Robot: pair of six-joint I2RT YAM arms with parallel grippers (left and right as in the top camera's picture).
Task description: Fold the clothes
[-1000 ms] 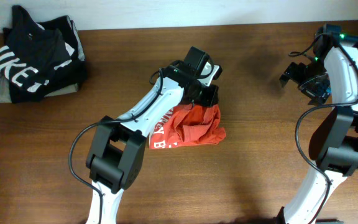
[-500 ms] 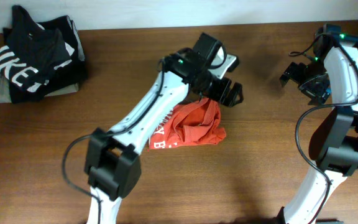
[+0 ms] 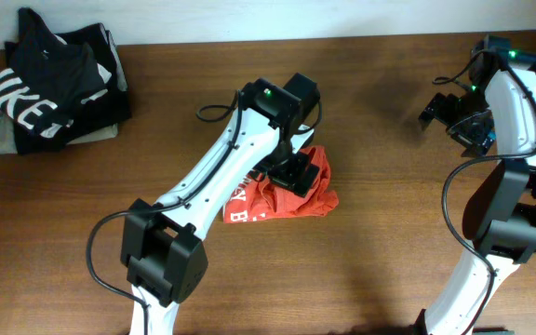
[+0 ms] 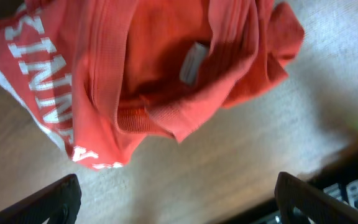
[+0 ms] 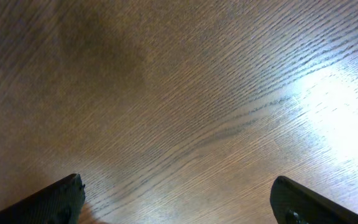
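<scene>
Early stage, by the look: spreading flat not yet done. On the desk (image 3: pixel 389 233), at centre, a bunched red-orange T-shirt (image 3: pixel 282 200). Just above it, left gripper (image 4: pixel 176 196), jaws wide, holding nothing; next, probably pinching an edge and drawing it outward. Far right, right gripper (image 5: pixel 176 196), jaws wide over bare wood. Only in the left wrist view: white neck label (image 4: pixel 193 62), not made out overhead.
</scene>
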